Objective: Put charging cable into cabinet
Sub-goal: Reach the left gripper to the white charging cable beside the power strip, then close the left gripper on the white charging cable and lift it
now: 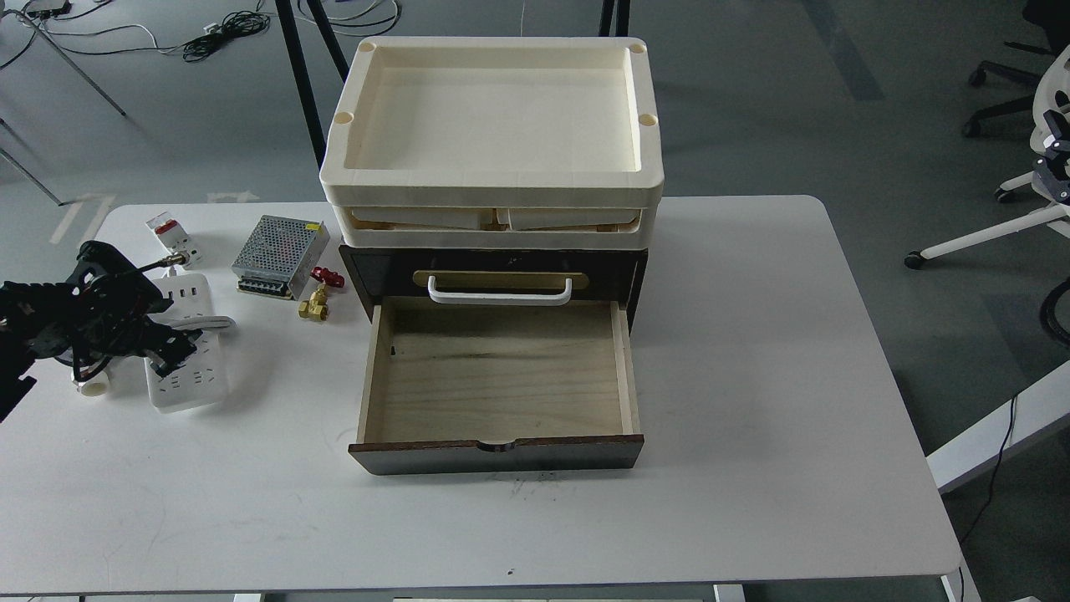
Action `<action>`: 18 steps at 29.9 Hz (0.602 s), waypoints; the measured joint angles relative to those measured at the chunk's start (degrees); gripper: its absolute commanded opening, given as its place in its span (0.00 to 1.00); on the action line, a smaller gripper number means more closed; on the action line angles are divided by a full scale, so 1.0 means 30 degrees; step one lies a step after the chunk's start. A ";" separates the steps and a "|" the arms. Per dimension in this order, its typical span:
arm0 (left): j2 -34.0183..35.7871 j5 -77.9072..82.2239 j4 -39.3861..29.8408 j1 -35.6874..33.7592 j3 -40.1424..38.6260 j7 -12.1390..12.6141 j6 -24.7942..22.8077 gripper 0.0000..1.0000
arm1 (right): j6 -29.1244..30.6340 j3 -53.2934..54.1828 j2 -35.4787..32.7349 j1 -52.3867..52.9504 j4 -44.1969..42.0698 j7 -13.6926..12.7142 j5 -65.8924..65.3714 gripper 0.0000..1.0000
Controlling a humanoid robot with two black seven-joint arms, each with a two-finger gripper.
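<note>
The charging cable, a white power strip [191, 383] with its thick white cord [209, 322] coiled over its middle, lies flat at the table's left side. My left gripper [175, 351] comes in from the left edge and sits right over the strip's middle, at the cord. It is dark, so I cannot tell its fingers apart or whether they hold anything. The dark brown cabinet [380, 276] stands at the table's middle. Its plywood drawer [501, 380] is pulled fully open and empty. My right gripper is out of view.
Cream trays [493, 180] are stacked on the cabinet. A white-and-red breaker block [170, 234] lies behind the strip; a perforated metal power supply [280, 255] and a brass valve with a red handle [318, 299] lie between strip and cabinet. A white pipe fitting [90, 383] lies under my arm.
</note>
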 measured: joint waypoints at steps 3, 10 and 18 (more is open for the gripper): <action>-0.0021 -0.0004 0.0002 0.0009 -0.0010 0.0000 0.0213 0.34 | 0.0000 0.0000 0.0000 0.0000 -0.0030 0.0000 0.0000 1.00; -0.0025 -0.0014 0.0010 0.0049 -0.0011 0.0000 0.0492 0.10 | 0.0000 0.0000 0.0000 -0.0075 -0.0039 -0.0003 0.0000 0.99; -0.0021 -0.0013 0.0029 0.0051 -0.0011 0.0002 0.0630 0.03 | 0.0000 0.0000 0.0000 -0.0115 -0.0040 -0.0005 0.0000 0.99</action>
